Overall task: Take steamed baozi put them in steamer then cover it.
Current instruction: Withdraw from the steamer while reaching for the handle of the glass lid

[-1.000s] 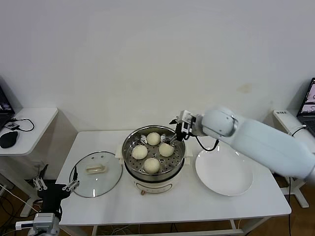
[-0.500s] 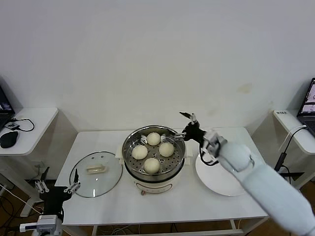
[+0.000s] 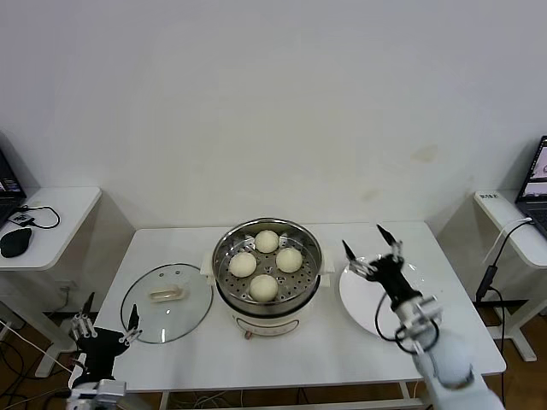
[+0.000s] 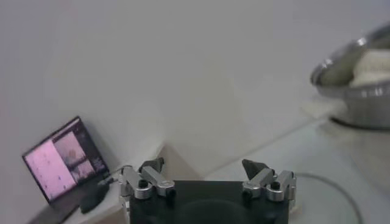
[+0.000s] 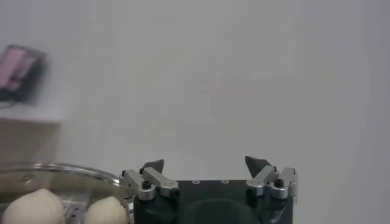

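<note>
At the lower left corner of the head view the left gripper (image 3: 106, 325) hung high by the bench's left edge, fingers spread and empty. At lower right the right gripper (image 3: 373, 250) stood over the white plate (image 3: 359, 299), fingers pointing up and splayed wide, grasping nothing; its wrist view showed the same spread fingers (image 5: 152, 165).

On the bench, left of centre, the cover (image 3: 167, 301) lay flat, its cream handle up, just beside the steamer (image 3: 267, 282). The steamer sat mid-frame on its cream base, uncovered. All four baozi (image 3: 263, 287) rested on its perforated tray: one nearest, two in the middle row, one at the back. The plate lay just to the right of the steamer, bare.

Farther off, side tables stood at both frame edges, with a mouse (image 3: 14, 242) on the left one.
</note>
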### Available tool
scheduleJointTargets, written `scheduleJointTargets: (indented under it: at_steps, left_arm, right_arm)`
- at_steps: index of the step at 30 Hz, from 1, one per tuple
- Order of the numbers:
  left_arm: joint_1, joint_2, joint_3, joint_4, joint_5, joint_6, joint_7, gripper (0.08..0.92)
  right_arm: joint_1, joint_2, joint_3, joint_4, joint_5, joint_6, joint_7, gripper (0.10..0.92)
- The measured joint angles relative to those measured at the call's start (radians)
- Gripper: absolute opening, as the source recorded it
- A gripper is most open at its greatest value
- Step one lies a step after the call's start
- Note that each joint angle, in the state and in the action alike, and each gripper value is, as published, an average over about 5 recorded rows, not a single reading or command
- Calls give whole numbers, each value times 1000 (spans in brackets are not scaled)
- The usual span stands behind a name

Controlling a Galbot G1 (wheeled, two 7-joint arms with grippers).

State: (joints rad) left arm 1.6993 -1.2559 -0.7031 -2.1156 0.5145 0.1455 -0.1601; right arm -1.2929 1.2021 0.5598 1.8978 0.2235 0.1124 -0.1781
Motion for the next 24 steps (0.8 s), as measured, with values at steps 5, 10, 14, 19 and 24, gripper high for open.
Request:
scheduleJointTargets:
  at_steps: [5, 10, 14, 19, 24]
  left_arm:
    - [-25, 33, 20, 81, 231, -59, -7, 823]
    - [-62, 65, 51, 165, 432, -91, -1, 823]
    - [-102, 87, 78, 231, 544, -105, 9, 823]
    - [-168, 108, 110, 323, 634, -122, 16, 823]
    - [-248, 129, 134, 414, 685, -131, 28, 823]
  right_arm:
    - [-122, 72, 102, 42, -19, 28, 8, 823]
    - [-208, 122, 181, 71, -28, 43, 16, 823]
    - [-253, 151, 226, 84, -32, 50, 19, 823]
    - [-290, 179, 263, 91, -40, 58, 19, 823]
    - [-309, 200, 283, 92, -49, 63, 20, 823]
